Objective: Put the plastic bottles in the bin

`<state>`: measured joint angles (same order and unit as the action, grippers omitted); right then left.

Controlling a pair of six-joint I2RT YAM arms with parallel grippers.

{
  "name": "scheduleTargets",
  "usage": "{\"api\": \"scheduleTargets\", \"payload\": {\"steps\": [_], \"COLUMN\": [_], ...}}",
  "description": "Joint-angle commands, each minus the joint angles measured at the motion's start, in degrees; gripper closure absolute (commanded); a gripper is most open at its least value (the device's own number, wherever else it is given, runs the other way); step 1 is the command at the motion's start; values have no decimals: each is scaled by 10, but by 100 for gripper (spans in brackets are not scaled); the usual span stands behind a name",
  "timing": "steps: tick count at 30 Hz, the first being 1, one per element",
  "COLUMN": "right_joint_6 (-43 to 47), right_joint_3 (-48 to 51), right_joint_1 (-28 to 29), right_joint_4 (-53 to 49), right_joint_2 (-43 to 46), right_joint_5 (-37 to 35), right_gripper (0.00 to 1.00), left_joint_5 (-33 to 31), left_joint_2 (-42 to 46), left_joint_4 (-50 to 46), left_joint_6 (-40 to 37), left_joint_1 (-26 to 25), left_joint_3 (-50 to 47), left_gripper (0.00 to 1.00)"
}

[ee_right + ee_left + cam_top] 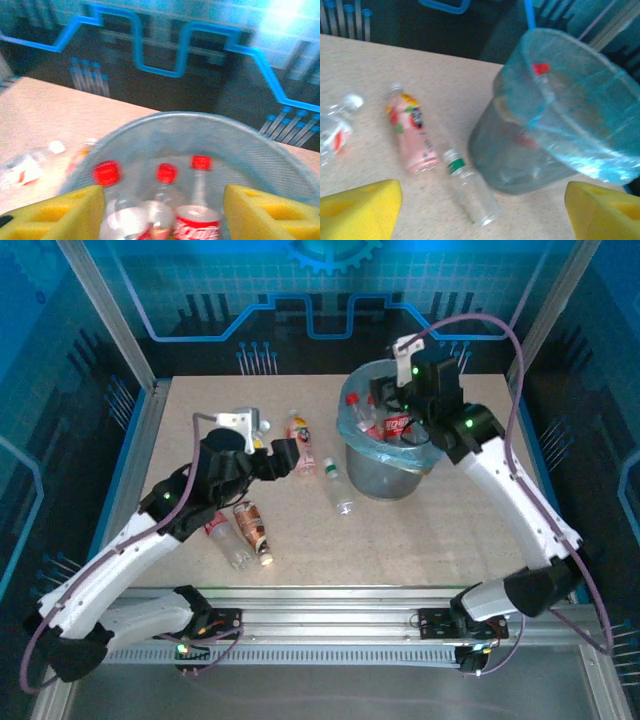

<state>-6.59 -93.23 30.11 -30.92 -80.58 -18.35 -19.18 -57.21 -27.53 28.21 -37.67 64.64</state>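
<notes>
Fingers (262, 215) of the right gripper (164, 212) stand wide and empty over the bin (260, 150), which holds red-capped bottles (107, 173), among them a Coca-Cola bottle (197, 225). The left gripper (482, 210), wide too, hovers near a pink-labelled bottle (412, 135) and a smaller green-capped bottle (470, 187) lying beside the bin.

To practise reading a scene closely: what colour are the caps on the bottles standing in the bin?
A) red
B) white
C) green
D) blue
A: in the right wrist view, the bottles inside the bin all carry red caps.
</notes>
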Motion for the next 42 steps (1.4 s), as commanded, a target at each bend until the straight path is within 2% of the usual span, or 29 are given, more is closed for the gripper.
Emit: {"api": "scheduleTargets", "payload": {"steps": [1,5,8,15,18,25,28,35,42], "right_joint_6": [-22,-40,-61,-91,-91,-88,-89,-107,-125], "right_joint_3": [57,80,63,-67,-147,-341,-388,-384,-385], "right_joint_1": [66,144,190,263,283,290,290,289,275], "right_joint_4": [55,68,54,-6,-49,-182,-216,-211,-208], "right_joint_2": [21,3,-54,-232,-318,-522,-583,-622,-648], "right_joint_5": [13,38,72,163,173,155,161,165,217], "right_gripper": [35,33,31,32,32,25,22,15,19], "left_joint_5": [-79,-116,-140,-191,-207,-198,-194,-181,-169], "left_joint_2": [54,124,168,230,253,292,296,306,305], "left_joint_4": [-64,-110,-147,-236,-258,-268,-269,-257,-238], "left_joint_6": [10,52,85,153,165,157,150,147,146], "left_joint_1": [-2,0,4,13,28,52,53,52,53], "left_joint_3": [-52,-113,-150,-178,-189,-198,-200,-215,-224], "left_gripper": [14,13,13,12,11,11,11,11,11]}}
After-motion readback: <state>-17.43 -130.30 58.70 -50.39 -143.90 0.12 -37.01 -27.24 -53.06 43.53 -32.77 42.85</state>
